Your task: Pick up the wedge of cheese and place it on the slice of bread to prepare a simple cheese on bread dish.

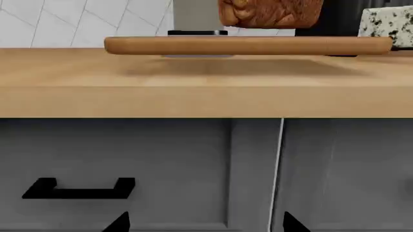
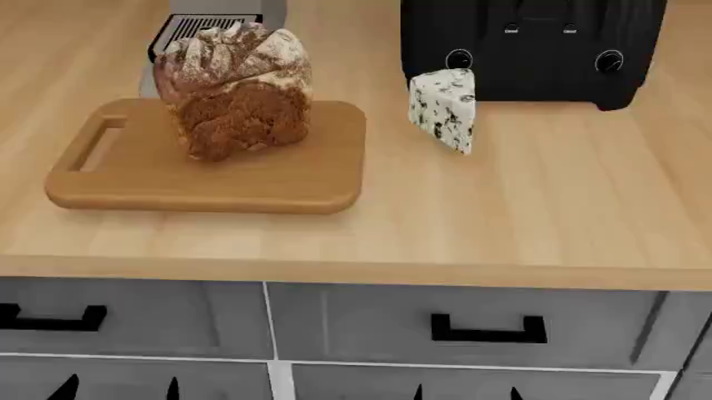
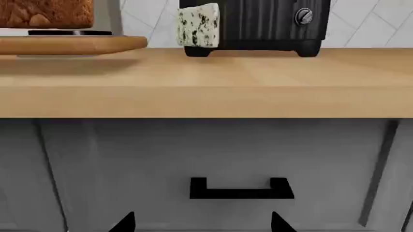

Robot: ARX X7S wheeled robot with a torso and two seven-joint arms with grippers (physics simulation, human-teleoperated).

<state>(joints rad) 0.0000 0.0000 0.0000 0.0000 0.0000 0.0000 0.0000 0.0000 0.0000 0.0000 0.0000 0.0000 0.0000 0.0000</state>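
On the wooden cutting board (image 2: 289,179) the slice of bread (image 2: 233,87) is standing upright, while the wedge of cheese (image 2: 443,108) is resting just off the board's far corner, against the black toaster (image 2: 534,50) (blue veins showing). Both grippers' fingertips, spread apart, are hanging low beside the grey drawers (image 2: 468,329), holding nothing.

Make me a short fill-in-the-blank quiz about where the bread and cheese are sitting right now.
1. The slice of bread stands on the wooden ____ board.
2. The wedge of cheese rests on the counter in front of the black ____.
3. Both grippers sit below the counter, level with the ____ fronts.

Missing words: cutting; toaster; drawer
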